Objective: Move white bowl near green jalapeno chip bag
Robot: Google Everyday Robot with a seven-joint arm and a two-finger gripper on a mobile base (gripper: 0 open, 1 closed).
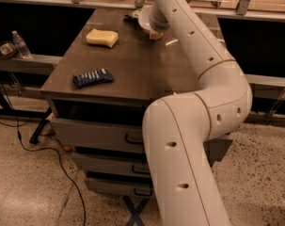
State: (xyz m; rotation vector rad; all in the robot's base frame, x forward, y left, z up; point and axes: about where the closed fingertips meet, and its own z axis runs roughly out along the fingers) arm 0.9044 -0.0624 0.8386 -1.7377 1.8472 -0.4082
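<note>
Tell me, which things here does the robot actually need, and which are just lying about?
Part of the job:
white bowl, at the table's far end
green jalapeno chip bag, just left of the bowl
gripper, right at the bowl

Just lying about:
yellow sponge
blue snack bar
water bottle, on the shelf to the left

The robot's jaws sit at the far end of a dark brown desk [132, 74], with a glint of light on the desk top just beside them. Well below the jaws, the desk's front holds grey drawers [97, 134] with dark handles. Under those lies speckled stone floor [24, 197] crossed by a black cable [82, 206]. Left of the jaws, a grey ledge [43, 60] carries a water bottle [20, 44].
</note>
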